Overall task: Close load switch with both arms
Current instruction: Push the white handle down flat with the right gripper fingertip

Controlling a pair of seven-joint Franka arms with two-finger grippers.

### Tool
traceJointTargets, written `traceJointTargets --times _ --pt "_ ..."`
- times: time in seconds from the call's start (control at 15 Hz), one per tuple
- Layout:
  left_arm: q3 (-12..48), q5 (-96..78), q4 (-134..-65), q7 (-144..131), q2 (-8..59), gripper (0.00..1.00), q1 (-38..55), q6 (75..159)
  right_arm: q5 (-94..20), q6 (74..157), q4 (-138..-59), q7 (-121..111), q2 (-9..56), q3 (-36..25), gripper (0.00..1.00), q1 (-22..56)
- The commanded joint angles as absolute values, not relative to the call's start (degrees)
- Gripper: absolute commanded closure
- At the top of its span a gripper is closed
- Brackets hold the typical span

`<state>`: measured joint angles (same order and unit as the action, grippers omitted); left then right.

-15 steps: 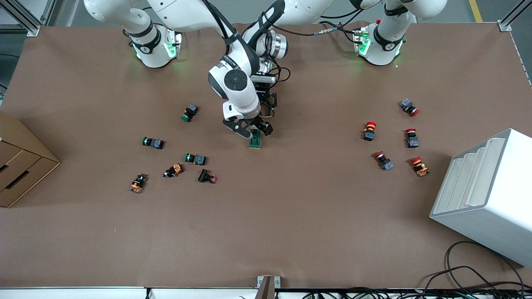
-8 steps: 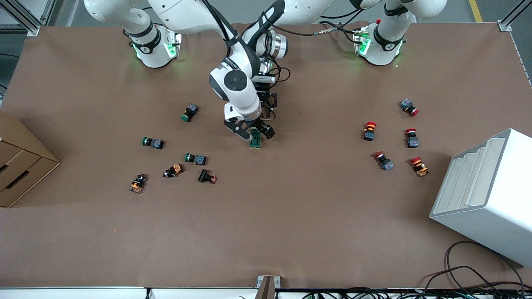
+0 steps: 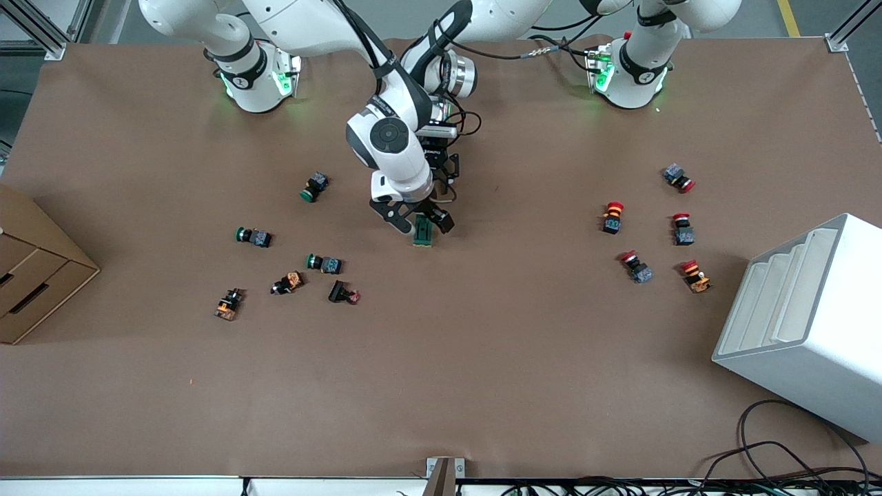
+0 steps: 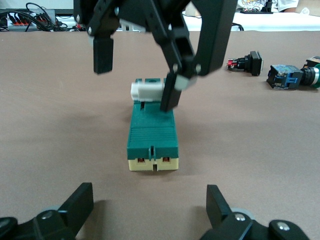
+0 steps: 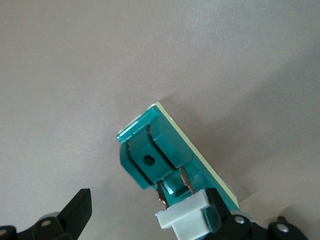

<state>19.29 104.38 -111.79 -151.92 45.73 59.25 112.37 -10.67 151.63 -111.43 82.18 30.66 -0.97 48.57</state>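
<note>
One green load switch, white-tipped

Bare worktop flanks the load switch. The right gripper crowds its top, jaws spread. The nearest push button sits well apart.

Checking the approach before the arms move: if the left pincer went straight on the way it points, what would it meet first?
Most likely the load switch: it lies straight ahead of the open left pincer, cream end first. The right pincer is already at the white slider past that. Depth is hard to judge.
</note>
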Motion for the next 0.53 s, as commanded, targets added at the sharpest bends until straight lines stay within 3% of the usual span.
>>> traceJointTargets --times 0.0,0.47 --pt "19.34 102.57 -111.53 -153.37 47.2 0.0 59.41 112.24 -11.43 153.72 -106.79 81.74 31.99 -0.97 0.0 46.23" --pt "19.34 102.57 -111.53 -153.46 47.29 0.0 59.41 112.24 -11.43 153.81 -104.51 82.09 34.45 -1.05 0.0 45.7"
